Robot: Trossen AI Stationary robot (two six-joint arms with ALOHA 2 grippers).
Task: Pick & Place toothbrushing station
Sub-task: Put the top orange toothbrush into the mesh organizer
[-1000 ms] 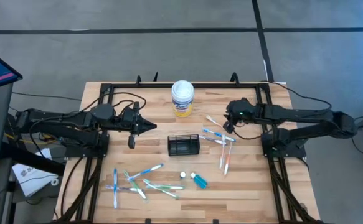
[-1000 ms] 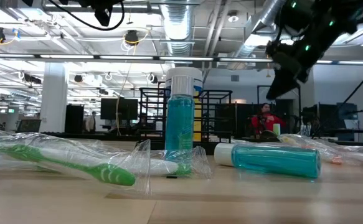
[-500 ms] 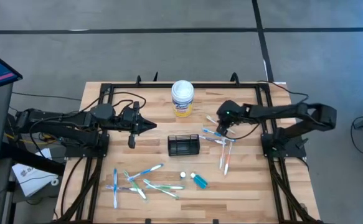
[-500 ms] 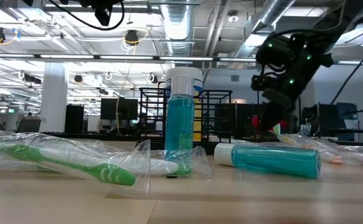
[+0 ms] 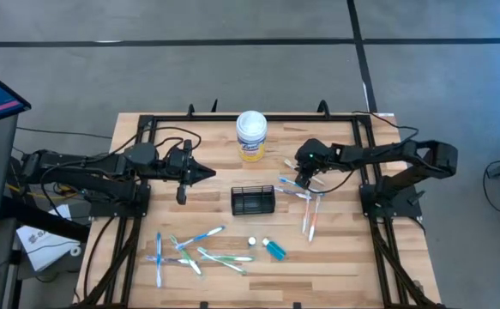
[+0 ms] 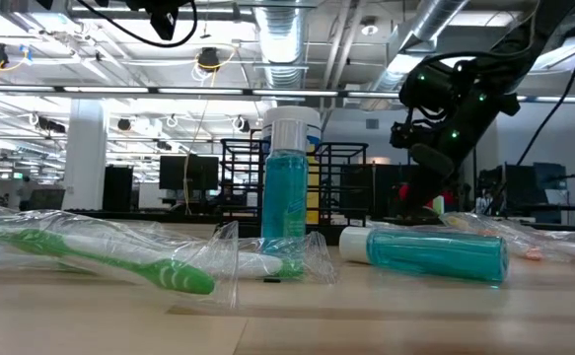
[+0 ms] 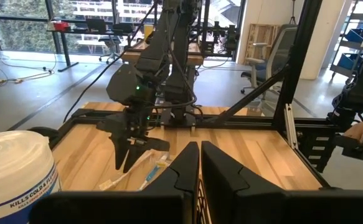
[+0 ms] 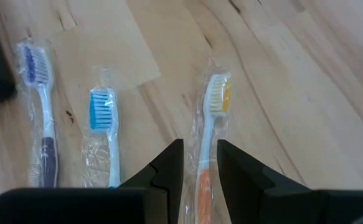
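Note:
The toothbrushing station, a low black wire-mesh caddy (image 5: 253, 201), rests on its base at the table's middle. My right gripper (image 5: 303, 178) is tipped down over three wrapped toothbrushes to the caddy's right. It is open, with one finger (image 8: 169, 168) on either side of the handle of the orange toothbrush (image 8: 207, 137). Beside that brush lie a blue one (image 8: 103, 134) and a purple one (image 8: 39, 106). My left gripper (image 5: 211, 174) hangs shut and level above the table, left of the caddy.
A white-lidded round canister (image 5: 251, 136) stands behind the caddy. Two more wrapped brushes (image 5: 310, 219) lie near the right arm. Several wrapped toothbrushes (image 5: 194, 249) lie near the front left. Two teal bottles (image 5: 274, 249) are at the front middle, one upright (image 6: 285, 207) and one lying (image 6: 435, 251).
My right gripper has come down and toward the table's left, tipping further downward, and now stands low over the wrapped toothbrushes right of the caddy. Most of this move fell in the first half second. The toothbrushes lie as before.

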